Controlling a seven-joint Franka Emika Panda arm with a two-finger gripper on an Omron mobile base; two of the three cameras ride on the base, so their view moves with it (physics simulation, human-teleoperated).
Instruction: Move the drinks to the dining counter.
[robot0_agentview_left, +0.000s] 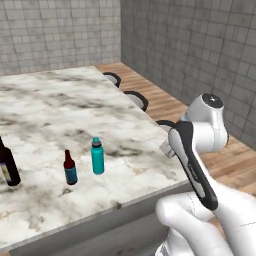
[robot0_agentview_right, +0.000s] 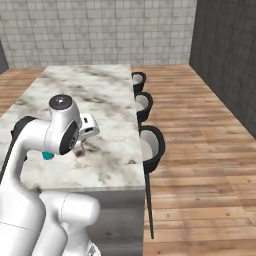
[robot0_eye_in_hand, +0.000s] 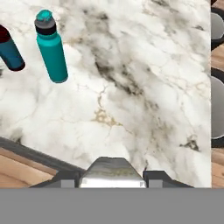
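Here the claw (robot0_eye_in_hand: 113, 175) pinches a small pale can (robot0_eye_in_hand: 113, 171) over the dining counter (robot0_agentview_left: 65, 107) edge (bare marble right of the teal water bottle (robot0_eye_in_hand: 51, 47)).

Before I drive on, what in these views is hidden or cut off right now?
- Wine bottle: left base view, neck and left side cut by the frame edge.
- Small brown-red bottle: hand view, top cut by the left edge.
- Teal water bottle: right base view, mostly behind the arm.
- Hand: hand view, a silvery thing sits between the fingertips; too little shows to name it.
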